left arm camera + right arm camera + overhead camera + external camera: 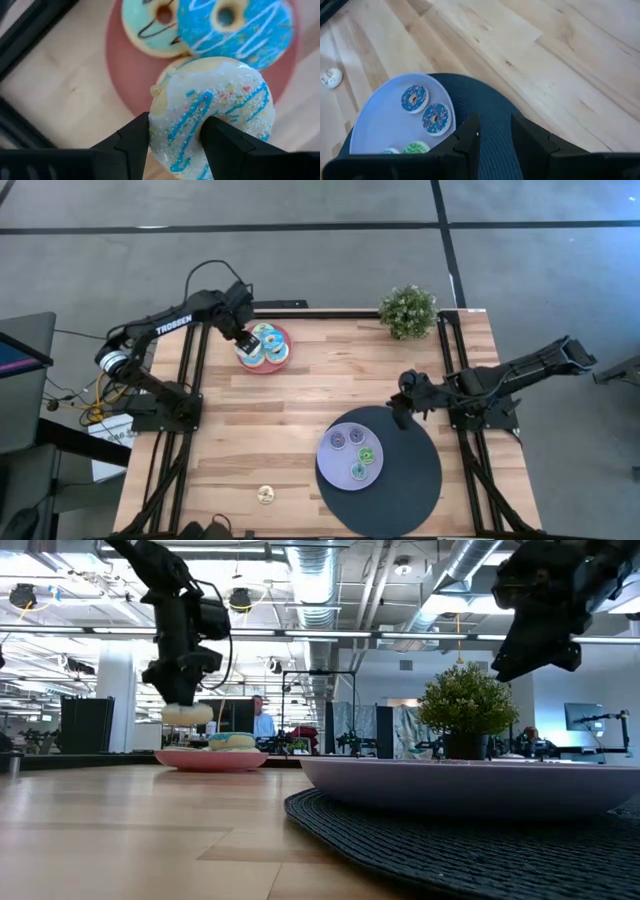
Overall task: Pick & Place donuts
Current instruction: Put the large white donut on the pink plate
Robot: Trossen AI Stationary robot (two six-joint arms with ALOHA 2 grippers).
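Gripping a cream-white iced donut with blue drizzle and sprinkles (215, 117), my left gripper (175, 137) held it just above the round pink plate (127, 65), where blue and mint-green donuts (235, 30) lay. Across the wooden table (300, 395), my right gripper (492, 132) hovered slightly parted over the dark woven mat (495, 107) beside the lavender plate (380, 122).

One readable text found: "TROSSEN", white capital letters, printed along dark upper link of left arm (172, 321), seen in high view. Small label noted on box (118, 436) beside left arm base, off bench edge; lettering too small to be read. No text, number or sign made out in low view or either wrist view. Nothing legible on donuts, plates or mat.
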